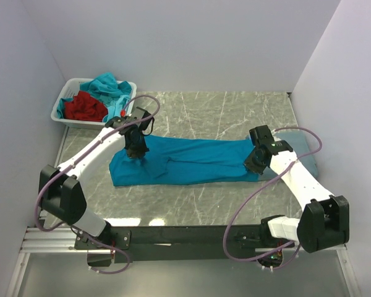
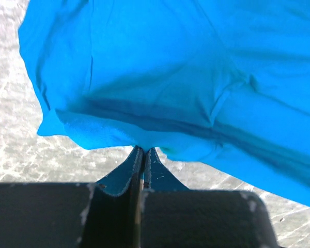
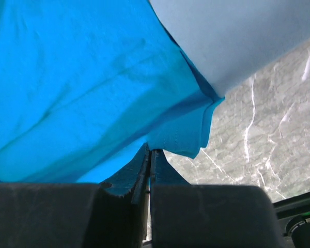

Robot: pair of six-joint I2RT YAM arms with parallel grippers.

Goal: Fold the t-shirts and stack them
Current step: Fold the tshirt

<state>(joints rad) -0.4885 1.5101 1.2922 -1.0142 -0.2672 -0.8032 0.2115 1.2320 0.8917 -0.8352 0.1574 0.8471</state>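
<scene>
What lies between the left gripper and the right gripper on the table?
The teal-blue t-shirt lies spread between them, from the left gripper to the right gripper, each shut on one edge. The top view shows it.

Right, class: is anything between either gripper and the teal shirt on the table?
Nothing visible. The left gripper is shut on the teal shirt at its left end, and the right gripper is shut on its right end, beside the slate-blue shirt.

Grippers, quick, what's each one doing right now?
Left gripper: shut, pinching the edge of the teal t-shirt.
Right gripper: shut, pinching the same shirt's opposite end.
</scene>
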